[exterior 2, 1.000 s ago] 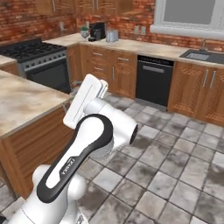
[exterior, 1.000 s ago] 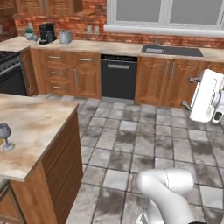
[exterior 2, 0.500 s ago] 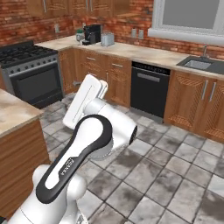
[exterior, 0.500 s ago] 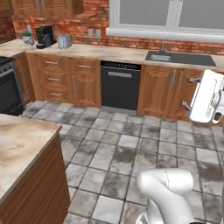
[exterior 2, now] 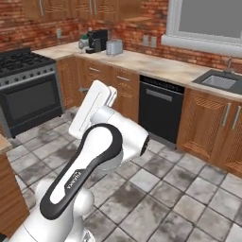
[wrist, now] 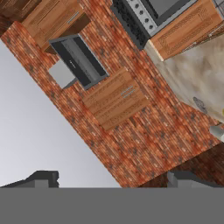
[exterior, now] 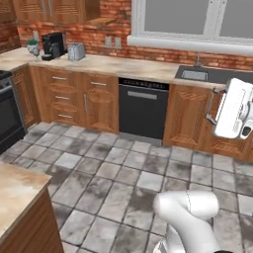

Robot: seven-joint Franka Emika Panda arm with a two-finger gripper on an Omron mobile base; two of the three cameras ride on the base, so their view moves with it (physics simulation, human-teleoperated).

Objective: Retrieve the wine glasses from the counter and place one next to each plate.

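Glasses: small clear stemmed wine glass [exterior: 32,46] is standing at the far left end of the beige marbled stone surface [exterior: 128,65], just beside the black coffee machine [exterior: 53,45].
Neighbours: silver toaster [exterior: 75,51] is sitting right of the machine.
Pincer: pincer [wrist: 111,177] is hanging released, its dark fingertips [wrist: 43,178] spread wide, grasping nothing.

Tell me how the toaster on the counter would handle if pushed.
The toaster looks boxy and squat, so it would probably slide rather than tip. Its silver shell looks smooth, so it is likely slippery to grip. It sits flat on the counter, so rolling seems unlikely.
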